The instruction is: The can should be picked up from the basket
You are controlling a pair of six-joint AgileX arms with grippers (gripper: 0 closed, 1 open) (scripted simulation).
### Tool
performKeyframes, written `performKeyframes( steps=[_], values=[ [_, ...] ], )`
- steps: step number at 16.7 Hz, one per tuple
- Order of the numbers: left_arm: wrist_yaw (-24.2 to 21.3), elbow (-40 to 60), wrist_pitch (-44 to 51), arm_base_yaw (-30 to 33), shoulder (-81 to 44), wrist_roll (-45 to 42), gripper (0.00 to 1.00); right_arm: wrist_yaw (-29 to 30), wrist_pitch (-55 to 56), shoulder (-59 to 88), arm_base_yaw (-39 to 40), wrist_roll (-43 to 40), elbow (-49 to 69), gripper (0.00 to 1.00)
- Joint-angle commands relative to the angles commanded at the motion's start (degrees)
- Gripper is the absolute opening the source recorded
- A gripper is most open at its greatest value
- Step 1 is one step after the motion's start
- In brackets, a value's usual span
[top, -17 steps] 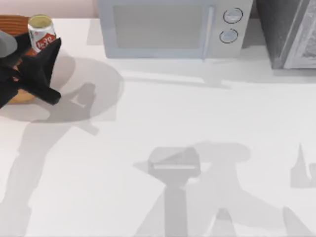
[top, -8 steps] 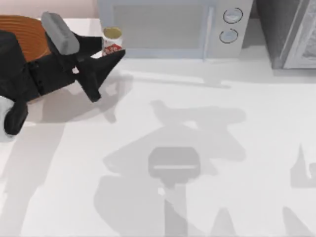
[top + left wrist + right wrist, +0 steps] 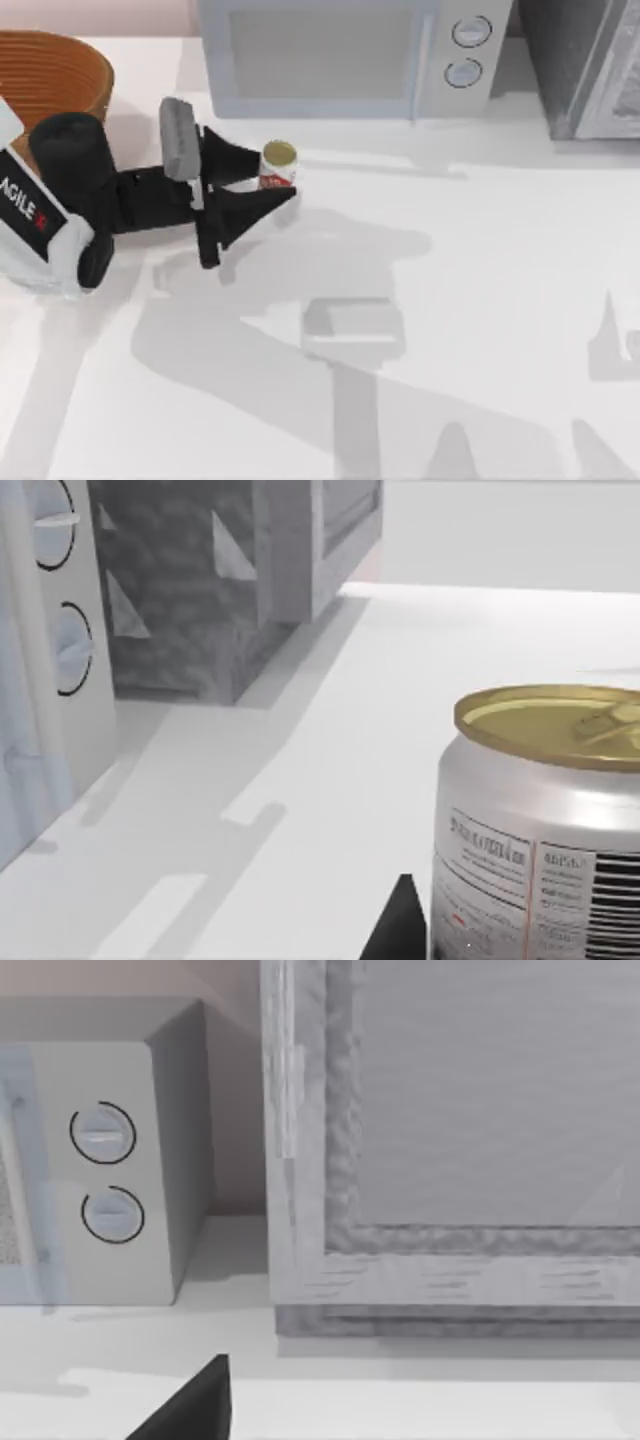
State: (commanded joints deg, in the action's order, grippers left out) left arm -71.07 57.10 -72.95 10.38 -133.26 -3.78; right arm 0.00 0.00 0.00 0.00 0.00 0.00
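My left arm's fingers [image 3: 262,191] are clamped on the can [image 3: 278,166], upright, out of the basket [image 3: 60,70], over the bench [image 3: 480,300] by the microwave [image 3: 340,55]. Picking up looks done.

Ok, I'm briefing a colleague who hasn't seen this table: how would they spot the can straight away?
Start at the big pale microwave along the table's back edge. Just in front of its left part, the left gripper reaches out from the left side, past the orange-brown basket. The can sits between its jaws: a tiny white cylinder with red marks and a dull-gold top.
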Motion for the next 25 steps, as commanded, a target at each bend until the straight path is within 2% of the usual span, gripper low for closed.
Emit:
performKeyframes(
  steps=[4,7,15,25],
  values=[
    [-6.7,3.6,-2.7,0.1,-6.7,0.0,0.0,0.0,0.0,0.0,0.0,0.0,0.0,1.0],
    [-10.1,5.5,-3.6,0.0,-9.6,0.1,0.0,0.0,0.0,0.0,0.0,0.0,0.0,1.0],
    [-11.4,6.3,-4.0,-0.1,-10.7,0.1,0.0,0.0,0.0,0.0,0.0,0.0,0.0,1.0],
    [-11.4,6.3,-4.0,-0.1,-10.7,0.1,0.75,0.0,0.0,0.0,0.0,0.0,0.0,1.0]
  ],
)
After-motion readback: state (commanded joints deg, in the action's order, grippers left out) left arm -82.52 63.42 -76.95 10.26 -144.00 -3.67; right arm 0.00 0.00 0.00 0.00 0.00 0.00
